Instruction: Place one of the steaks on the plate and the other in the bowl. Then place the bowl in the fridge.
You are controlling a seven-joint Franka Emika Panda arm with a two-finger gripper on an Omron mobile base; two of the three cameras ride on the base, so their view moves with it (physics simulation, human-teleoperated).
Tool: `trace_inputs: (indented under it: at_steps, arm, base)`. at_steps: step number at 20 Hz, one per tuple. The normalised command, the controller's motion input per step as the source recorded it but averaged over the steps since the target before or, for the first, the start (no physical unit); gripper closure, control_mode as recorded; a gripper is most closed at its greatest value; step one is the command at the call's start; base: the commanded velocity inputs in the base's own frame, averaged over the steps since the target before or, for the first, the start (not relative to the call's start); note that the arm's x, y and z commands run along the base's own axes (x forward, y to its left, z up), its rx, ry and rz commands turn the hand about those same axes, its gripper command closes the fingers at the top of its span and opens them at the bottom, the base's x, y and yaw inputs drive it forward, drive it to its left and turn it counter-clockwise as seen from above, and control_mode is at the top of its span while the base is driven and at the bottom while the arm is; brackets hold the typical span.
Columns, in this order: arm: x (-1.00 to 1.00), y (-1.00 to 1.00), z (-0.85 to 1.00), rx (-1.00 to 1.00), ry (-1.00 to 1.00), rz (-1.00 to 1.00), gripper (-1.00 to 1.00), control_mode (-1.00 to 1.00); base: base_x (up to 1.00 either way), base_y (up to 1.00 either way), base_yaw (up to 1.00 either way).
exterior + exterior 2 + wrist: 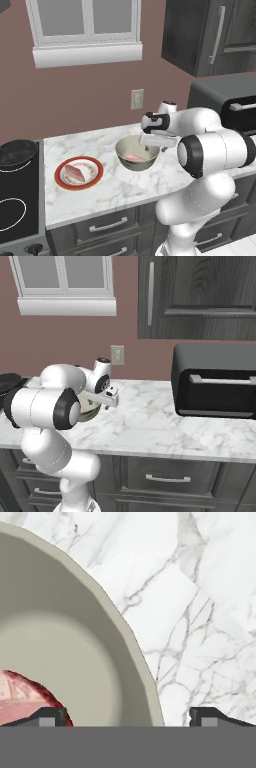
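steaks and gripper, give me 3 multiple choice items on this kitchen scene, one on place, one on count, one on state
1. Where does the bowl stand?
A. on the marble counter, right of the plate
B. on the stove
C. inside the fridge

2. How many steaks lie on the plate?
A. none
B. one
C. two

3. How does the gripper stand at the bowl's rim?
A. shut on a steak
B. shut on the rim
C. open, one fingertip inside the bowl, one outside

Answers:
1 A, the left base view shows the bowl on the counter beside the plate.
2 B, one steak on the plate; the steak in the bowl is the other.
3 C, the hand view shows the tips apart, straddling the rim.
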Motion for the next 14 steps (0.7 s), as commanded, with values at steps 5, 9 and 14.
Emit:
trace_inputs:
  at_steps: [5,9,14]
  arm:
    - [0.00,0.05,-0.01,0.00,-0.02,0.00,1.00,-1.00]
    - [0.00,0.00,-0.01,0.00,-0.07,0.00,1.00,-1.00]
    - [-0.07,0.02,-0.03,0.00,-0.05,-0.06,1.00,-1.00]
  base:
    - [0.00,0.00,0.00]
    - [0.00,0.00,0.00]
    - [0.00,0.00,0.00]
